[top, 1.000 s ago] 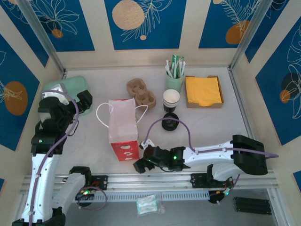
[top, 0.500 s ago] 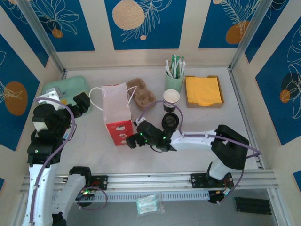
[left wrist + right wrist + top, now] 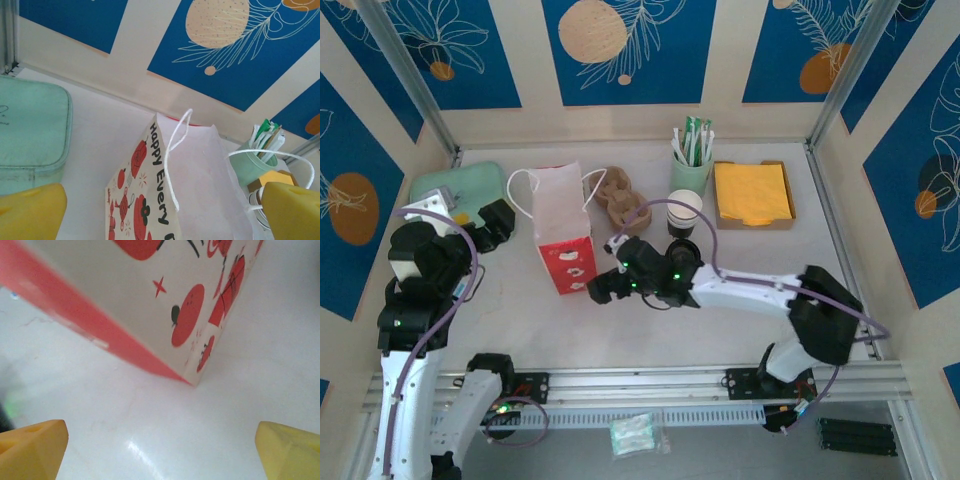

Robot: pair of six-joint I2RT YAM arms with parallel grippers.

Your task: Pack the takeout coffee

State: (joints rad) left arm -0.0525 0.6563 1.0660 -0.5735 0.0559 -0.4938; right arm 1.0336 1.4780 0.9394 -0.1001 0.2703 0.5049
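Observation:
The takeout coffee is out of view. A red-and-white paper bag with white string handles stands open on the table at centre left. My left gripper hovers open just left of the bag; in its wrist view the bag lies between the yellow fingertips, untouched. My right gripper is low at the bag's red base, on its right side. Its wrist view shows the bag's lower corner just ahead of the open gripper, with bare table between the fingers.
A brown cup carrier sits behind the bag. A lidless white cup and a loose black lid stand beside my right arm. A mint cup of stirrers, a tray of yellow napkins and a mint case line the back.
The bag has slid from the front middle toward the back left, and my right gripper has followed it away from the near edge. The left arm has shifted only slightly.

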